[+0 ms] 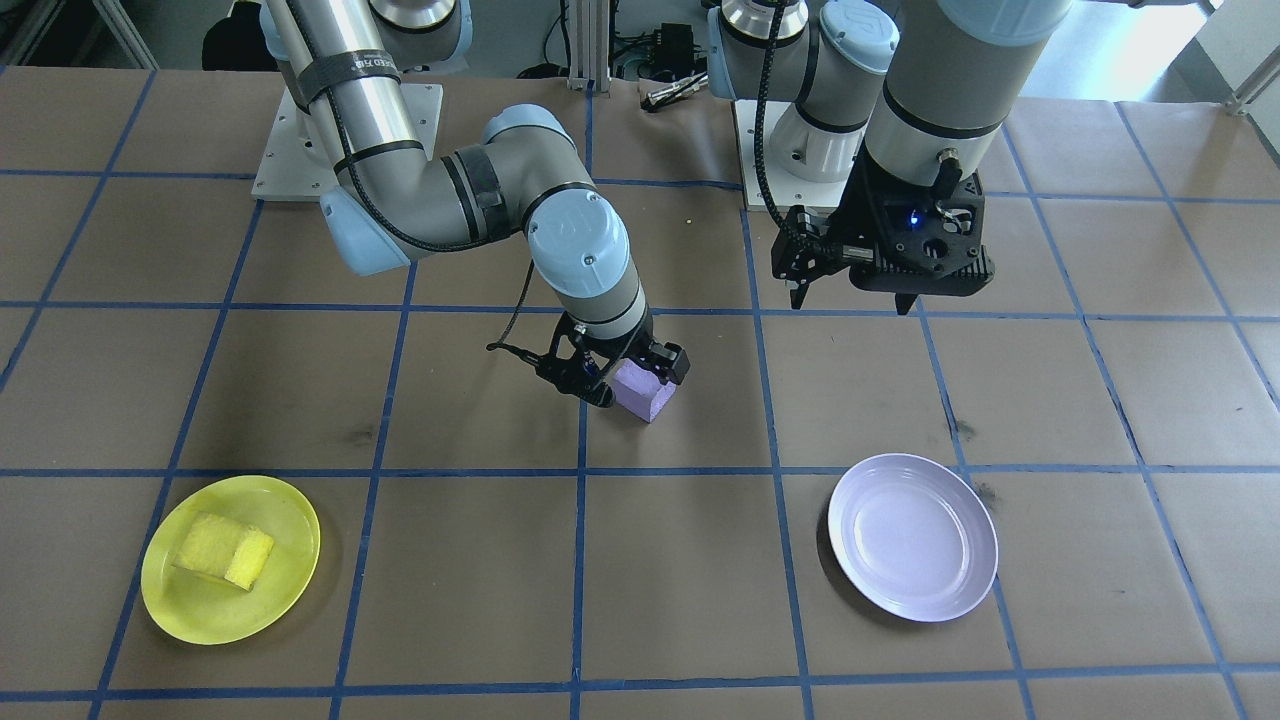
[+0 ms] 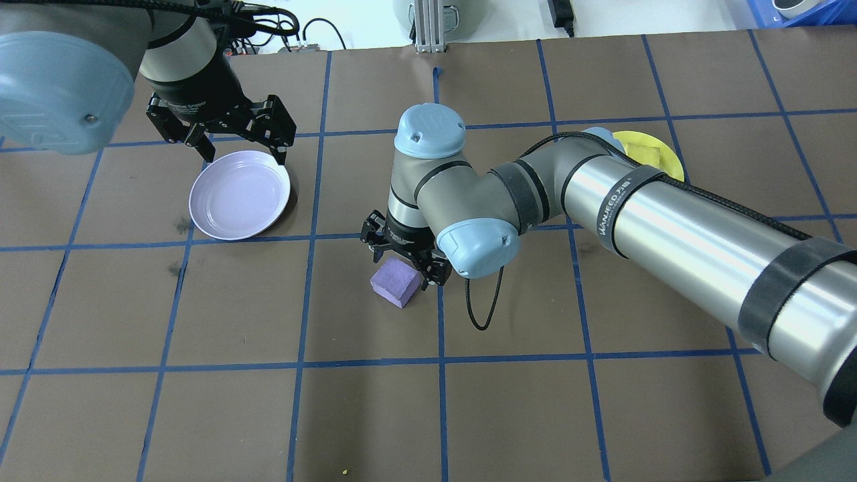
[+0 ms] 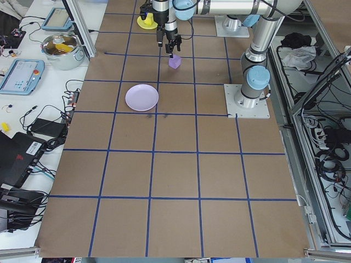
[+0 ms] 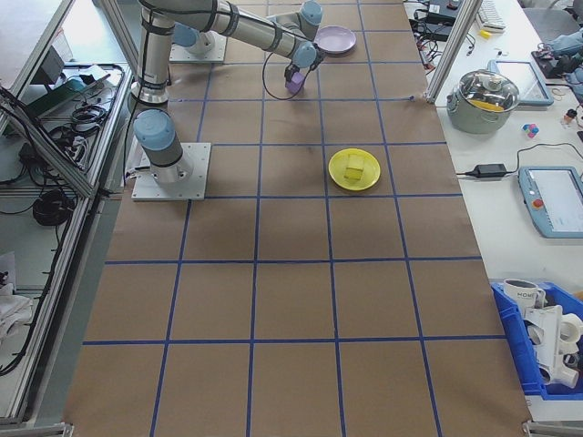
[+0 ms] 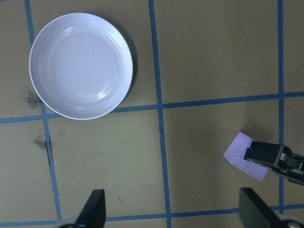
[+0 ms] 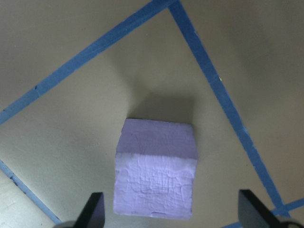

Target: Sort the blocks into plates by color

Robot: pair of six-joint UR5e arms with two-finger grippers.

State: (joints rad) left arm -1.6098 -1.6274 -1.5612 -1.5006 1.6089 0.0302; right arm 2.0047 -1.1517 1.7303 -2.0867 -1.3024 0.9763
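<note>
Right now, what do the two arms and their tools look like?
Both arms: silver tubes, grey joints, pale blue caps. The right arm has black straps, a black cable and white lettering. The left tool and right tool are black with two fingers; the left one's mount shows a blue light.

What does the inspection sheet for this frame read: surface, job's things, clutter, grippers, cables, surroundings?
Surface: brown table with a blue tape grid; a few dark smudges.
Job's things: yellow block lies in the yellow plate; purple block on the table; lavender plate holds nothing.
Clutter: nothing seen on the grid.
Grippers: right gripper open, low around the purple block, not closed on it; left gripper open, high above the bare table.
Cables: black cable loops from the right wrist; another runs along the right arm.
Surroundings: side benches with a lidded pot, tablets, cables, a blue bin.
</note>
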